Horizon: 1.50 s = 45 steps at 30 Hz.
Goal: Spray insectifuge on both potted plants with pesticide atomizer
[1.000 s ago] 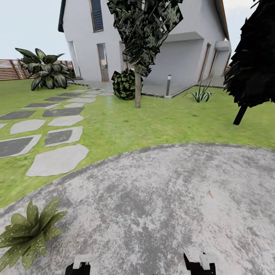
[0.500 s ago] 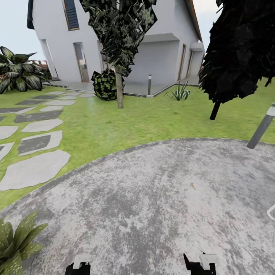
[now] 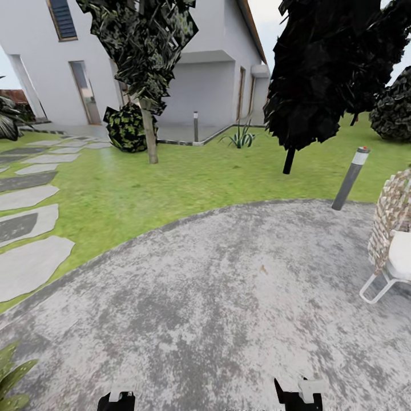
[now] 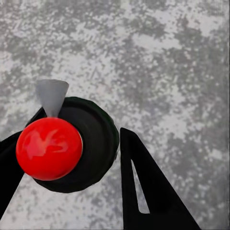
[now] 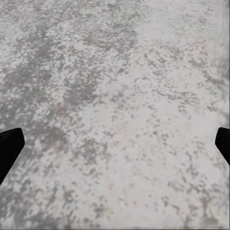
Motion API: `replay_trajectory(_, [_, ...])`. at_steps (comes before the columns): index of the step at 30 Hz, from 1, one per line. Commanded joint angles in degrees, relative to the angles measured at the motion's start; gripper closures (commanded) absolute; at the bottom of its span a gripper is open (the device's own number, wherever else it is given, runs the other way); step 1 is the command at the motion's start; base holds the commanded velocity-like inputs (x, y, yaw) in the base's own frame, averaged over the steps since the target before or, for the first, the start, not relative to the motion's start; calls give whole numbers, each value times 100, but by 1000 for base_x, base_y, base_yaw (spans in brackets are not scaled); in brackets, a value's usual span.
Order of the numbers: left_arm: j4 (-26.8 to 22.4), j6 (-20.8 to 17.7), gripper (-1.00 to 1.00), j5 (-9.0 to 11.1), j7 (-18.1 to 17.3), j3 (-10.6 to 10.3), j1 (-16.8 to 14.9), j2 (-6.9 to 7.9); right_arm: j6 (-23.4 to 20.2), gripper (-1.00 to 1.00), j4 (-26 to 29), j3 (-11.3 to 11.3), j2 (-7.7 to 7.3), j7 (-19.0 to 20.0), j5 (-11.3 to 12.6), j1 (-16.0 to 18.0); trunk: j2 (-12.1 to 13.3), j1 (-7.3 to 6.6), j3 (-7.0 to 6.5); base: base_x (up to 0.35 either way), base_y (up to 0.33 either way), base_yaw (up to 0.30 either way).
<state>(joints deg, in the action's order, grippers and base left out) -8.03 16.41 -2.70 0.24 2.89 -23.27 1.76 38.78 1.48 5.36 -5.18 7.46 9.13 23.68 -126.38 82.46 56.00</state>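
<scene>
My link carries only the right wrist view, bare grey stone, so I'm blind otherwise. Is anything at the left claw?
Observer: Yes. In the left wrist view a black round object with a red ball sits between the fingers of the left claw. I cannot tell whether it is gripped.
Operator: Anything to spray nearby?
Observer: The head view shows speckled leaves of a potted plant at the patio's near-left edge.
Operator: Obstacles on the right?
Observer: A white chair with a woven back stands on the patio's right side.
</scene>
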Motion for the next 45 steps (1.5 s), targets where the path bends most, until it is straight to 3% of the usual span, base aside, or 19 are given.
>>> replay_trajectory(1, [3,20,100,-29,2,29,-2,0,16,-100,-7,44,-1,28,63,5,-2,-1,5,0,0,-300])
replay_trajectory(45, [3,18,100,-38,-4,27,-2,0,16,-100,-7,44,-1,28,63,5,-2,-1,5,0,0,-300])
